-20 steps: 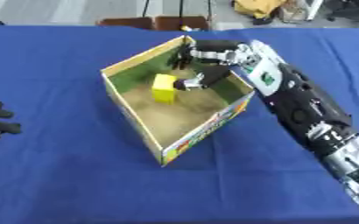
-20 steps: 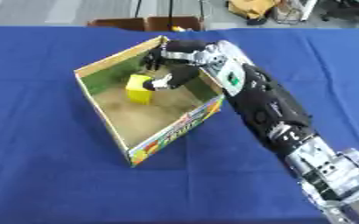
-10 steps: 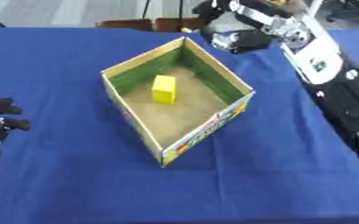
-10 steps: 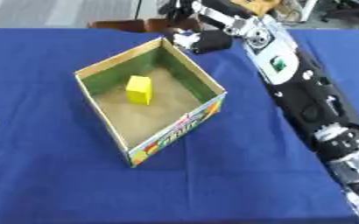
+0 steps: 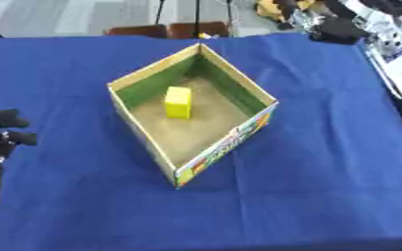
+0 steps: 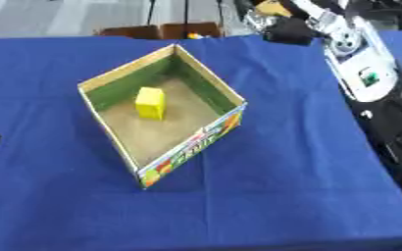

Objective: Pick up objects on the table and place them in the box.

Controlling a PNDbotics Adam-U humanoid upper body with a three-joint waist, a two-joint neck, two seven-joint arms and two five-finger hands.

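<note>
The yellow block (image 5: 178,102) stands upright on the brown floor of the box (image 5: 226,142), toward its far-left wall, so this part of the task looks done. The right hand (image 6: 288,30) is raised above the far edge of the surface (image 5: 324,186), up and to the right of the box; it shows as a dark blur and I cannot tell whether its fingers are curled or straight, though nothing is visibly held. The left hand (image 5: 2,132) hovers at the near-left edge, well apart from the box on its right, fingers spread and holding nothing.

No other loose object shows on the blue cloth, so 1 risk is simply a needless further reach. If the right arm (image 6: 359,63) swings back toward the box, its forearm passes close over the near-right corner, and a low sweep could knock the light cardboard askew or tip the block over. The left hand, if it sinks and moves right across the cloth, could drag the fabric and shift the box with it.
</note>
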